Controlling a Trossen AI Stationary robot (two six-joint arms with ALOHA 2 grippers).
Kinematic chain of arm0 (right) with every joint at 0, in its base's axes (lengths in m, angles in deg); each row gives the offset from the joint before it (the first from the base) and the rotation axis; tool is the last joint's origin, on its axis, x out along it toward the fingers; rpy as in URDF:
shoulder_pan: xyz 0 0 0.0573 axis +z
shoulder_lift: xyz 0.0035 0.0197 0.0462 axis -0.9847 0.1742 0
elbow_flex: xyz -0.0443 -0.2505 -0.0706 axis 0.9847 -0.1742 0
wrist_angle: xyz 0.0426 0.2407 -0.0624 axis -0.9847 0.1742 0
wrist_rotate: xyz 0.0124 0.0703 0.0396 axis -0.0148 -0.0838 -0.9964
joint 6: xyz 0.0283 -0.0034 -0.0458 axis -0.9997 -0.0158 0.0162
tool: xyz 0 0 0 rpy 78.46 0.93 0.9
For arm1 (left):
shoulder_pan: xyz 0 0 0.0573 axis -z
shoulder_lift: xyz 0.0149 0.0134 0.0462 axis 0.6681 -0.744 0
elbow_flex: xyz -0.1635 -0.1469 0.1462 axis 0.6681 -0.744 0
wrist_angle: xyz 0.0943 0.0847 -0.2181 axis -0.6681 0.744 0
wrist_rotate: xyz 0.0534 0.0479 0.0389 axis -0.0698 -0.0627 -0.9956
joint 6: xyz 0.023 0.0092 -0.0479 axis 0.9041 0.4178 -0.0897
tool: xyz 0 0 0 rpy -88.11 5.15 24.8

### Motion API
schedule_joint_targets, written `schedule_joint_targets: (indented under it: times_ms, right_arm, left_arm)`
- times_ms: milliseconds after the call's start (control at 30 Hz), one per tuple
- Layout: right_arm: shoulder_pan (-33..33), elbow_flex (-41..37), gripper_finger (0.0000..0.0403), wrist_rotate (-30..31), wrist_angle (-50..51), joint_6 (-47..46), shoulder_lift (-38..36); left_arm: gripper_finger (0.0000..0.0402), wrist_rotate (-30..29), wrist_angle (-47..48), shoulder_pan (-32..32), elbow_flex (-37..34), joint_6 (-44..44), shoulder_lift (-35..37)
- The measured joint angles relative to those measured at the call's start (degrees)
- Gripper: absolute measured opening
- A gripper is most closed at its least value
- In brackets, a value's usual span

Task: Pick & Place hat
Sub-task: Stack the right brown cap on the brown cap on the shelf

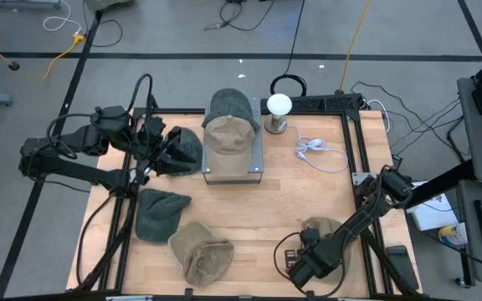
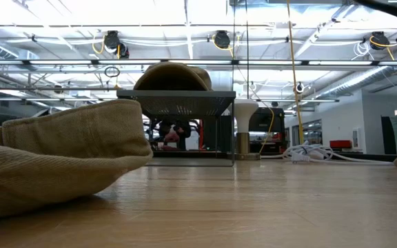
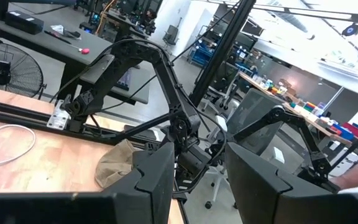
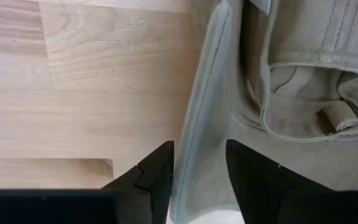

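Observation:
Several hats are in view. An olive hat [image 1: 325, 227] lies near the table's right near corner. My right gripper [image 4: 199, 146] is open above it, pointing down, one finger on either side of the hat's brim edge [image 4: 207, 134]. A dark green hat [image 1: 184, 149] sits against the left side of the metal rack [image 1: 258, 159], well below my left gripper [image 1: 159, 150]. That gripper is open [image 3: 199, 152] and level, with nothing between its fingers. A tan hat [image 1: 228, 134] and a dark green hat [image 1: 231, 104] rest on top of the rack.
A dark green hat [image 1: 161, 213] and a tan hat [image 1: 201, 251] lie on the near left of the table. A white globe lamp [image 1: 279, 104] and a white cable [image 1: 320, 155] sit at the far right. Black frame rails [image 1: 356, 150] border the table.

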Motion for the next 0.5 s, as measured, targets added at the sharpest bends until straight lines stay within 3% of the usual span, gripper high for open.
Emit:
schedule_joint_targets:
  times_ms: [500]
  right_arm:
    - [1.55,0.02,0.0033,-1.53,-0.31,0.03,-0.16]
  left_arm:
    - [0.0147,0.02,2.08,0.00,0.00,-1.56,0.00]
